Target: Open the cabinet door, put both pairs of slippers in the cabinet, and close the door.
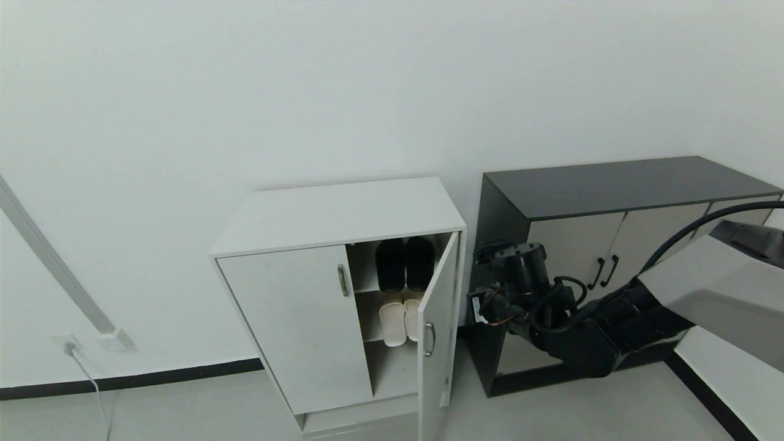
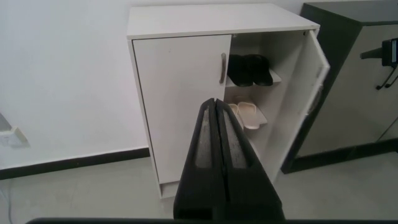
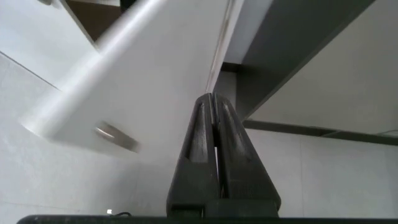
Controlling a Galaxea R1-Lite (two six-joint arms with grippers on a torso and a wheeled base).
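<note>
Lower centre of head view: white cabinet (image 1: 331, 214), right door (image 1: 438, 324) ajar; black slippers (image 1: 404, 263) inside, white slippers (image 1: 398, 321) just below them; right gripper (image 3: 214, 99) pressed closed, empty, near door; left gripper (image 2: 215, 102) closed, empty.

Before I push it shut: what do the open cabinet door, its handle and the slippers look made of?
Open door: likely laminated board, matte white, flat with a thin square edge. Handle: seemingly metal, brushed grey sheen. Black slippers and white slippers: probably foam or rubber, matte, thick rounded shapes.
</note>
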